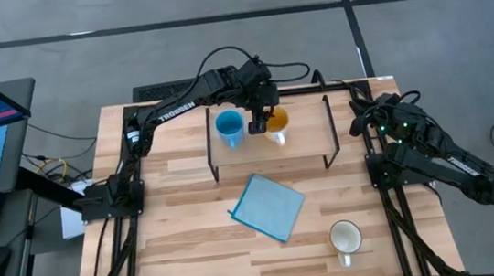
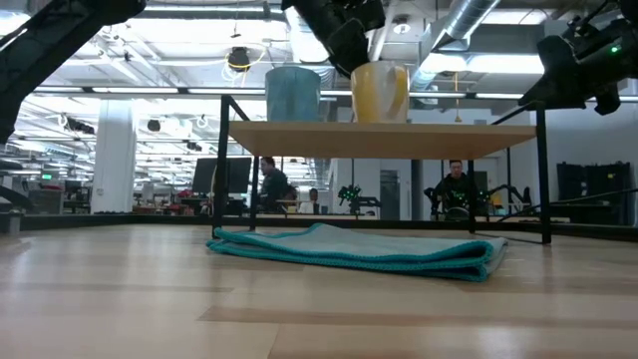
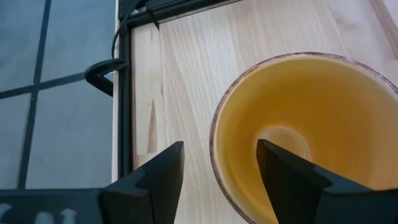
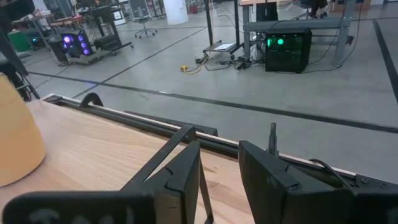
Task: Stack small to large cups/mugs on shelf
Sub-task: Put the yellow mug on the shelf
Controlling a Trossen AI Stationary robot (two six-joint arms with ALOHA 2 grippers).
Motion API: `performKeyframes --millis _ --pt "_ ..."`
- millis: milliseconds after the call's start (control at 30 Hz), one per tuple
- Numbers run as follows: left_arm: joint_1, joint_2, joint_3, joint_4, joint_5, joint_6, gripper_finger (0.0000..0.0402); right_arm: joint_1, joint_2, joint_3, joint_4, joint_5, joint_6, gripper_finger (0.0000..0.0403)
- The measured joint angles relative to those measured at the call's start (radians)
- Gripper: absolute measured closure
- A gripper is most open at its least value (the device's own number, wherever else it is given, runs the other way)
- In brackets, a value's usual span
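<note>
While the left end effector [image 1: 266, 116] straddles the rim of the small orange ceramic mug [image 1: 277, 123] with fingers apart, that mug stands upright on the low light-wood shelf [image 1: 307, 136], mouth up, pale handle pointing toward the desk's front. Small light-blue mug [image 1: 229, 127] stands just beside it. Larger cream mug [image 1: 346, 238] sits on the desk near the flat blue cloth [image 1: 268, 207]. Right end effector [image 1: 357, 127] hangs slightly open by the shelf's right end.

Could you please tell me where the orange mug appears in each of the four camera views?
High view: orange mug on the shelf, beside the blue mug, under the left end effector.
Low view: on the shelf top, right of the blue mug.
Left wrist view: fills the right half.
Right wrist view: probably the pale shape at the left edge.
Shared landmark: the shelf.
</note>
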Motion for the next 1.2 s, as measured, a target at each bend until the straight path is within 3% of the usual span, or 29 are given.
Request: performKeyframes --millis 1200 --pt "-0.021 0.0 0.0 -0.025 -0.049 0.032 0.0207 0.0 0.0 0.0 0.0 0.0 0.0 0.0269"
